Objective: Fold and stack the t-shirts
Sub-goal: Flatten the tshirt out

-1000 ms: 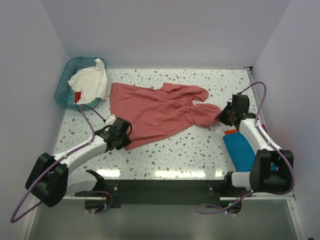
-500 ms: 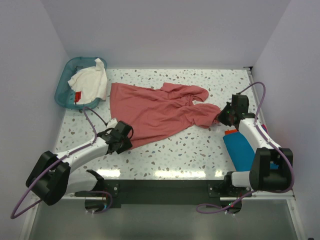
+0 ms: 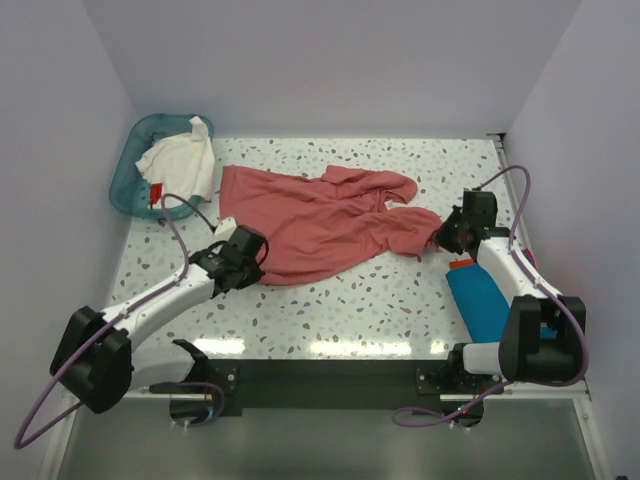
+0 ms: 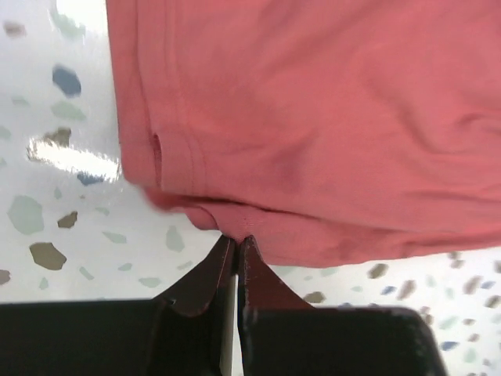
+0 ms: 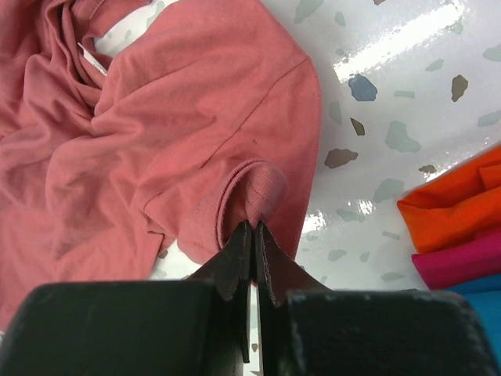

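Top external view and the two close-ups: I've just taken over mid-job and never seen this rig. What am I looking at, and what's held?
The top view looks down from behind two robot arms bolted to a speckled table. The close-ups come from a camera on each wrist; the dark wedges at their bottom edge are that arm's own fingers. A salmon-red t-shirt lies crumpled mid-table. The left gripper is shut on its hem, the right gripper on a sleeve. A white t-shirt sits in a teal basket at the far left. Folded shirts are stacked beside the right arm.
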Robot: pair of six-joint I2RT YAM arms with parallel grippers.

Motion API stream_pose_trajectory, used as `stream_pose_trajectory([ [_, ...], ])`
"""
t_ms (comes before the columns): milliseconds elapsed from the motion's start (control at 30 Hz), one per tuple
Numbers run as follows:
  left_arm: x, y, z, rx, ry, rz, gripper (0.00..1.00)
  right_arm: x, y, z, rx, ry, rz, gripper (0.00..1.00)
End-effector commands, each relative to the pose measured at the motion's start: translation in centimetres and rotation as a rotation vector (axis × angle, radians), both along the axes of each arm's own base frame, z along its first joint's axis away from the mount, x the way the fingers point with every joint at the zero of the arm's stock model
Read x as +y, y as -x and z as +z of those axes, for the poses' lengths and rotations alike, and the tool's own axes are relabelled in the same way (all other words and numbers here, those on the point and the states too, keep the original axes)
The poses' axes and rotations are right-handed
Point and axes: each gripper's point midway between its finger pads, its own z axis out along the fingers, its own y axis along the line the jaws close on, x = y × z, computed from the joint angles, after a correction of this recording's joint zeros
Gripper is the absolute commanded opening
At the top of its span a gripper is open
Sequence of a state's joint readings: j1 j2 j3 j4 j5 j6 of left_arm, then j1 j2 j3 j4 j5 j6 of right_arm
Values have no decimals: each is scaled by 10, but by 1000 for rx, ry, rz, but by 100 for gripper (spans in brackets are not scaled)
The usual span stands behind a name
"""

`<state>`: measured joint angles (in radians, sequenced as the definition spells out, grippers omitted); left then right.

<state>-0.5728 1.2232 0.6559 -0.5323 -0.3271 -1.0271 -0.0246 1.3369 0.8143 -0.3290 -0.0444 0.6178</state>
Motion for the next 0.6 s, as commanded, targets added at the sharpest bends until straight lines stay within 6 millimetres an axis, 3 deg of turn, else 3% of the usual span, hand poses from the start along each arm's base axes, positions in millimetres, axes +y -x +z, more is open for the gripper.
stream_pose_trajectory([
  [0, 12, -26, 75, -190, -52, 4, 0, -3, -9, 28, -67, 14, -11, 0],
  [133, 25, -36, 149, -354, -38, 26, 0, -5, -6, 62, -121, 22, -22, 0],
  [267, 43, -34, 213, -482, -41, 44, 0, -11, 0, 117, -224, 43, -51, 0],
  [300, 49, -34, 236, -525, -38, 59, 0, -12, 5, 138, -270, 46, -64, 0],
  [400, 65, -31, 273, -598, -73, 86, 0, -21, 17, 199, -377, 70, -111, 0],
  [433, 70, -29, 299, -653, -65, 108, 0, -22, 26, 235, -450, 75, -118, 0],
  [500, 77, -24, 322, -698, -74, 109, 0, -28, 38, 273, -523, 99, -144, 0],
  [533, 81, -20, 345, -746, -59, 126, 0, -30, 52, 307, -591, 108, -154, 0],
  [567, 85, -17, 356, -769, -61, 128, 0, -32, 60, 325, -626, 120, -163, 0],
])
